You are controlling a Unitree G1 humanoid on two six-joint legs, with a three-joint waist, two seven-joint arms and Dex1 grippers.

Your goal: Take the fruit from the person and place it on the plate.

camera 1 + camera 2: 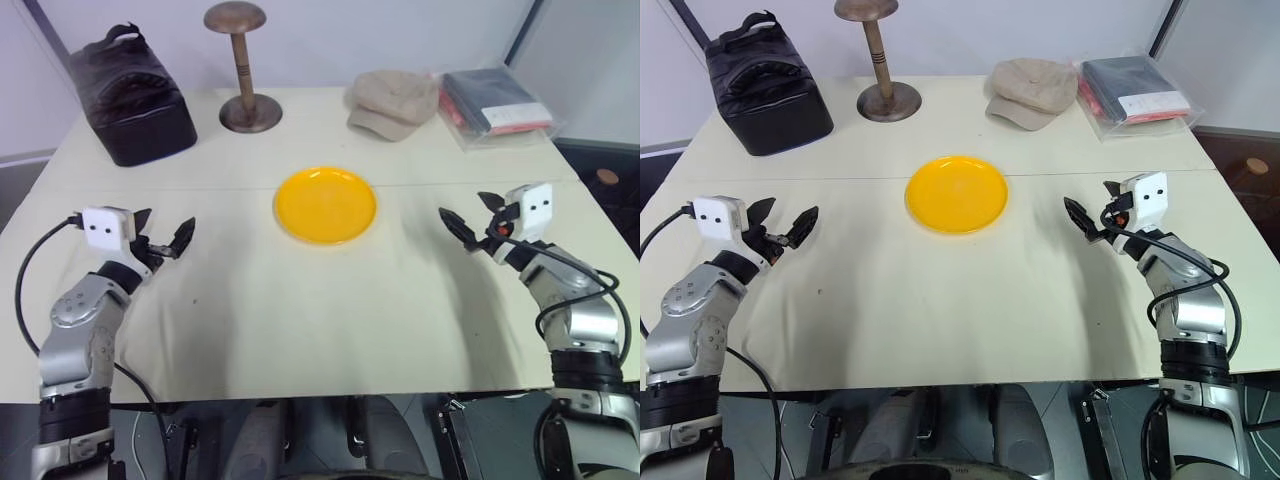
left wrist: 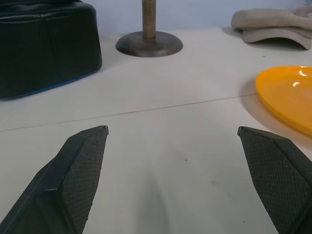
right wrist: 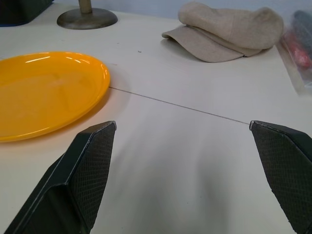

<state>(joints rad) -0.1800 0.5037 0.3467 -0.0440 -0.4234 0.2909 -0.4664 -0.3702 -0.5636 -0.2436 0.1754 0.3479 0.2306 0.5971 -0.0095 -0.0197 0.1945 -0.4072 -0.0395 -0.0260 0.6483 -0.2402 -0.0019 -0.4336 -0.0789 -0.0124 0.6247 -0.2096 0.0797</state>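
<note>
- My left gripper hovers over the bench on the left of the plate, jaws wide and holding nothing.
- My right gripper hovers on the right of the plate, jaws also wide and empty.
- The plate lies bare in the middle of the bench, between my two grippers and apart from both.
- I see no fruit and no person for now, so I judge the step in hand is to wait for the handover.
- To do it well, I should keep the jaws wide and level, so the banana can be offered into them.
- I think I should grip the banana near its middle, softly, because it bruises easily.
- The stand, the bag, the cap and the packet sit at the far edge, well apart from the plate, so the way to it is free.
</note>
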